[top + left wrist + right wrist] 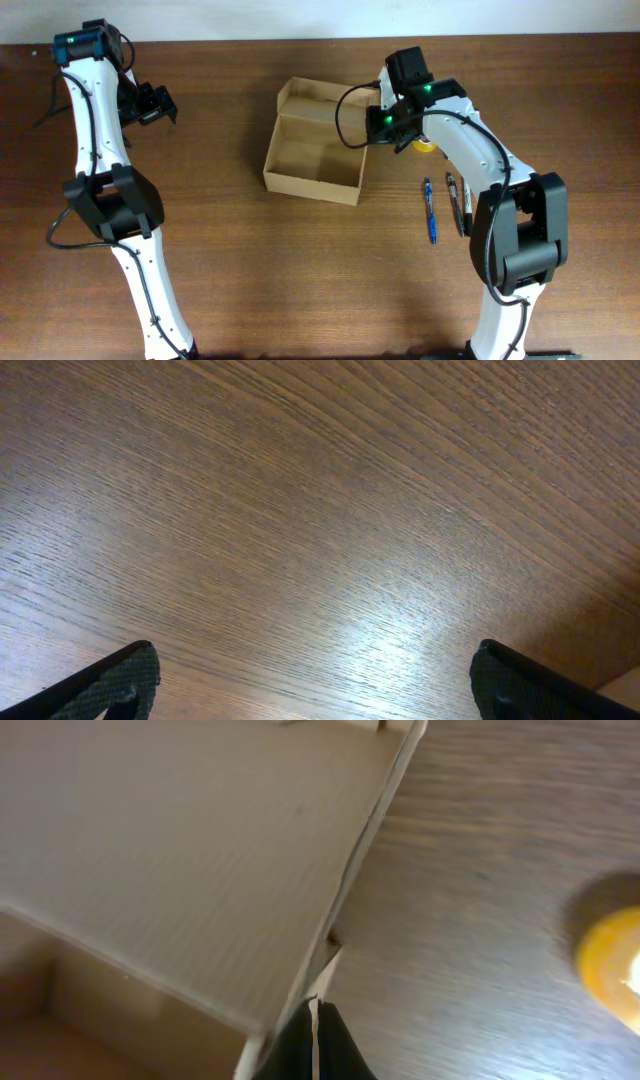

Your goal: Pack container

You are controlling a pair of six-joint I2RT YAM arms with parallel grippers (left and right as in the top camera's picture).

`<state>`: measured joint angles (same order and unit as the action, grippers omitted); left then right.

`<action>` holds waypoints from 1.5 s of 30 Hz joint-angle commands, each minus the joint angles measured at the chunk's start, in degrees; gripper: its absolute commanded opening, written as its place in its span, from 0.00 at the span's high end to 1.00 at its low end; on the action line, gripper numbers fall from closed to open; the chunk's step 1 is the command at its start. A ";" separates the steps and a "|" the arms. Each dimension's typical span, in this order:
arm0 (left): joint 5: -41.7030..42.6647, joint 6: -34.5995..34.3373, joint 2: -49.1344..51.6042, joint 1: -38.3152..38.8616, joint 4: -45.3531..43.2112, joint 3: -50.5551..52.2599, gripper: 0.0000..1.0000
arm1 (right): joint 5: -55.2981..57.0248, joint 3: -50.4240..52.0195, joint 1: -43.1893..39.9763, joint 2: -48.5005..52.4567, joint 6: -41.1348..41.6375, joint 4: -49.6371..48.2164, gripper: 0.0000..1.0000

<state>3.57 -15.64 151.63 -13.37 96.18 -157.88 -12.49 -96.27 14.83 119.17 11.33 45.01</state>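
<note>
Right claw [315, 1018] has its fingers pressed together at the right wall of the container [310, 187]; I cannot tell whether any cardboard is pinched between them. The container sits mid-way across the table [300, 290], immediately left of this claw. Its mouth faces up, the lid [325, 98] is hinged open on the far side, and its longer side runs left to right, slightly skewed. Left claw [315, 672] hangs spread wide, well off to the left, so the right arm is clearly nearer.

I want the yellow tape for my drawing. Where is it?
In the overhead view the yellow tape roll lies right of the cardboard box, half hidden under the right arm, near the pens.
</note>
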 commanded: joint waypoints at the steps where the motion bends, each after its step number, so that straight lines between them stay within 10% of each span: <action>1: -0.59 0.09 0.50 -0.20 -0.15 0.33 0.00 | -6.49 -1.05 0.52 -0.07 -3.45 -0.31 0.96; 33: -0.59 0.07 0.50 -0.20 -0.15 0.33 0.00 | 10.62 -11.10 -8.17 6.34 -0.55 11.10 0.96; 45: -0.59 0.07 0.50 -0.20 -0.15 0.33 0.00 | 12.37 -11.10 -8.17 9.73 -1.01 9.53 0.64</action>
<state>3.57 -15.64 151.63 -13.37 96.18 -157.88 -1.50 -106.67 6.63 128.11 10.39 54.81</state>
